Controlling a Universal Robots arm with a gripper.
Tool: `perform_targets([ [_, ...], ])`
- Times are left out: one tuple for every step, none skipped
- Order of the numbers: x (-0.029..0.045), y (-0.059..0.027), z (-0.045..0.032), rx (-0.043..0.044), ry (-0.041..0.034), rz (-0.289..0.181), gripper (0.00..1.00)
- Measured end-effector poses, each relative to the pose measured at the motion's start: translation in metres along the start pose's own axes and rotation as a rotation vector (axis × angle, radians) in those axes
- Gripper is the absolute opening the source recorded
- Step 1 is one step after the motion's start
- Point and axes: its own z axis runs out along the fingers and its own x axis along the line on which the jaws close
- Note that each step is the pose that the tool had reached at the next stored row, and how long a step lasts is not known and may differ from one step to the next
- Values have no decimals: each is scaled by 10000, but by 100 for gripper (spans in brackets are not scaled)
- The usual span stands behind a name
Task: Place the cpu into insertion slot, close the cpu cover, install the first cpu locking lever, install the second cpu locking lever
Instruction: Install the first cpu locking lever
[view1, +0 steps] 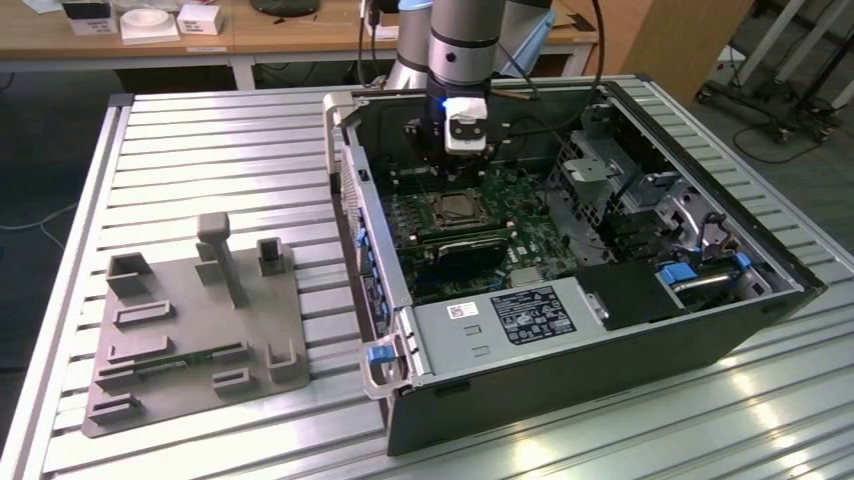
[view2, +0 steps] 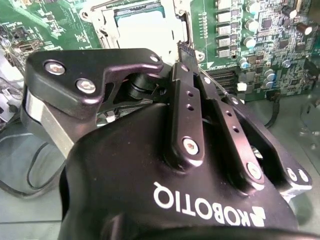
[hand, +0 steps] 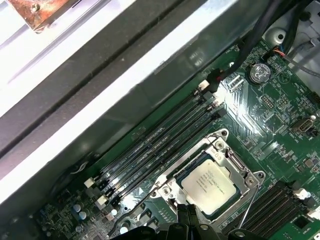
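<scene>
the gripper (hand: 186, 209), fingers pinched together on nothing (so it looked), hovered at the rim of the cpu cover (hand: 234, 161); a sideways slip could have gouged the cpu (hand: 208, 181).

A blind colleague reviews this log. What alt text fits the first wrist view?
The cpu sits in the insertion slot with the cpu cover lying flat around it, on a green motherboard. Long memory slots run alongside, and the dark end effector shows at the socket's edge.
</scene>
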Motion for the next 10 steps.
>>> perform_targets([
  [0,0,0,0,1,-2,10],
  [0,0,0,-1,1,-3,10],
  [2,-2,0,-1,1,-3,10],
  [4,-4,0,-2,1,-2,10],
  [11,-10,0,-2,1,-11,10],
  [20,-19,-1,-2,1,-47,10],
  [31,-27,-2,-3,2,-102,10],
  [41,-37,-2,-6,3,-164,10],
  [53,-47,-2,-9,4,-223,10],
  [68,-60,-3,-11,4,-269,10],
])
